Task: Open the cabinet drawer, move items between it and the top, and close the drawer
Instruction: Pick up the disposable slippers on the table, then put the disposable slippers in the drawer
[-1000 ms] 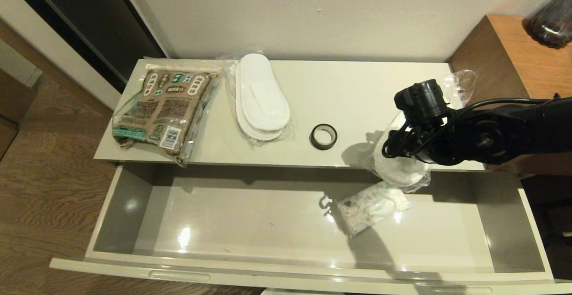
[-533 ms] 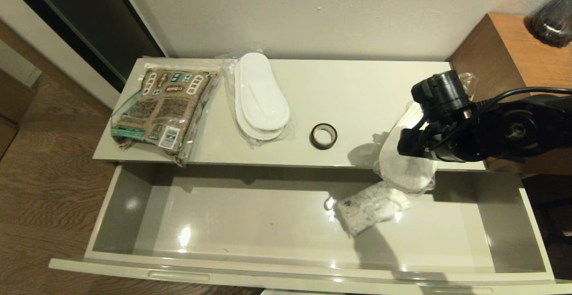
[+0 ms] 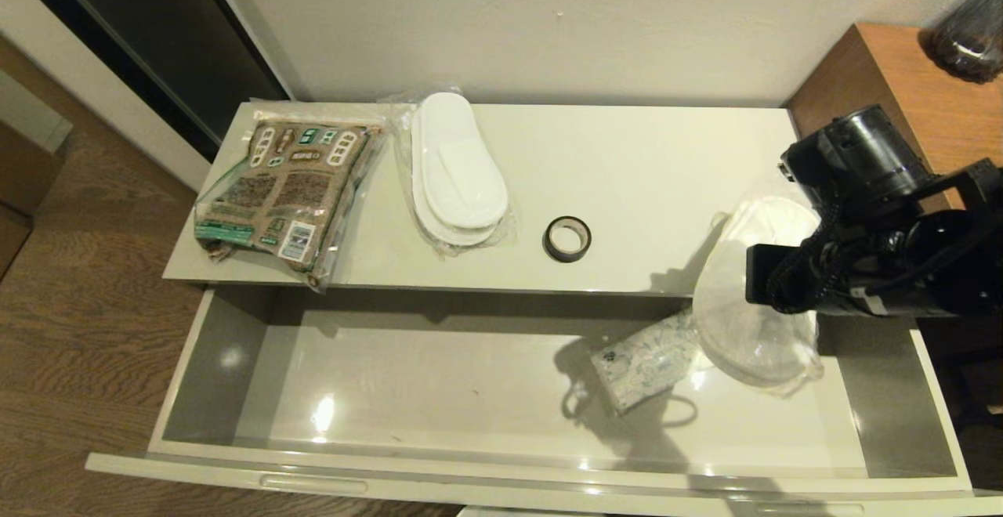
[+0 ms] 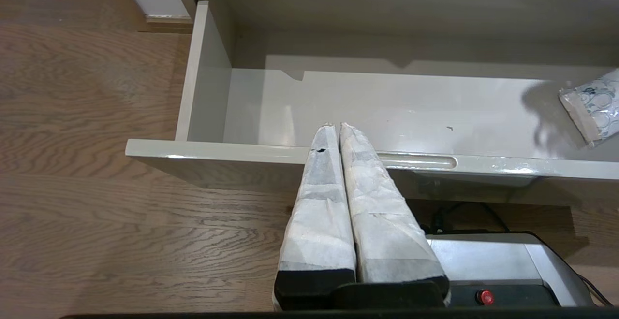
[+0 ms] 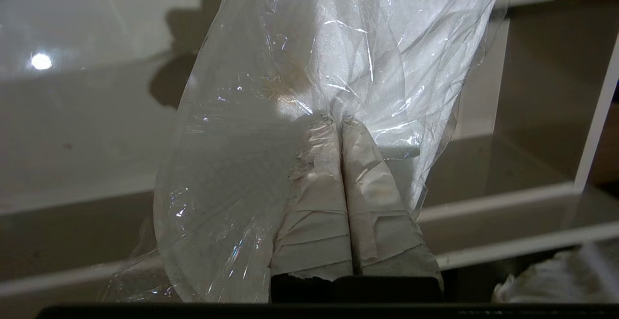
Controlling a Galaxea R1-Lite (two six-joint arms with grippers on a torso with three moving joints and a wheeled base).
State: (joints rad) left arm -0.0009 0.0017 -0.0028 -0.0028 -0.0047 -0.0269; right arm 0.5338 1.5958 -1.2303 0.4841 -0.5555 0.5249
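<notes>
The cabinet drawer [image 3: 196,360] stands pulled out, its slot handle [image 4: 418,160] along the front rim. My right gripper [image 5: 337,120] is shut on the clear wrap of a pair of white slippers [image 3: 756,301], which hangs over the drawer's right part, off the top [image 3: 627,164]. On the top lie the brown-and-green packet [image 3: 286,188], another wrapped slipper pair [image 3: 458,172] and the black tape roll [image 3: 567,239]. My left gripper [image 4: 336,125] is shut on nothing, in front of the drawer's front rim, out of the head view.
A small white patterned sachet [image 3: 646,360] lies on the drawer floor beside the hanging slippers. The taller brown wooden unit [image 3: 901,78] stands at the right with a dark glass vessel [image 3: 968,31] on it. Wooden floor [image 3: 78,329] lies to the left.
My right gripper closed on the slipper wrap, lifted it off the top's right end and carried it right and toward the drawer. The sachet stayed in place.
</notes>
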